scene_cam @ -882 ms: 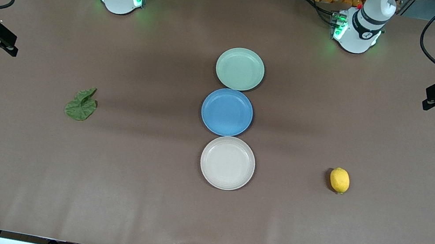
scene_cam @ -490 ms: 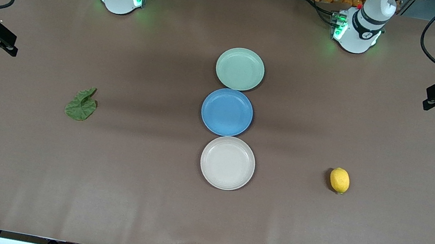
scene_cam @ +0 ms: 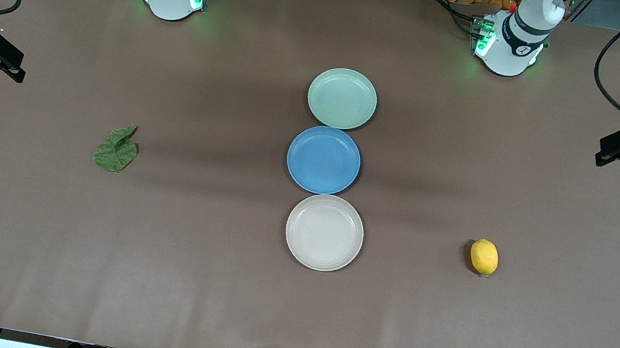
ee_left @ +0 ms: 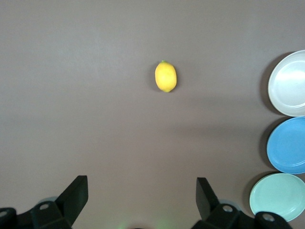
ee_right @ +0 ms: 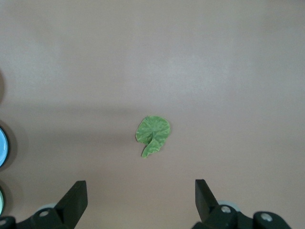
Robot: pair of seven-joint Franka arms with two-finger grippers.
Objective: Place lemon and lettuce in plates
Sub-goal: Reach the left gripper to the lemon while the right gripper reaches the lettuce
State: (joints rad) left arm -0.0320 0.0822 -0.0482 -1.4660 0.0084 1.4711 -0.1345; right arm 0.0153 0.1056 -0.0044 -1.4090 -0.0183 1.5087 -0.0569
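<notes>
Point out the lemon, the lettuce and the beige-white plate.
lemon (scene_cam: pixel 484 257), front view, middle of the fruit.
lettuce (scene_cam: pixel 115 151), front view, middle of the leaf.
beige-white plate (scene_cam: pixel 324 232), front view, bare centre of the plate.

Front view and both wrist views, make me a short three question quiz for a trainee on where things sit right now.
1. True or false: the small yellow lemon lies in the round beige-white plate.
2. Which is nearest the front camera: A pale mint green plate, B blue plate, C beige-white plate?
3. Fill in: the crinkled dark green lettuce leaf lies toward the ___ arm's end of the table.

Key: 1 false, it lies on the table. 2 C. 3 right.
</notes>
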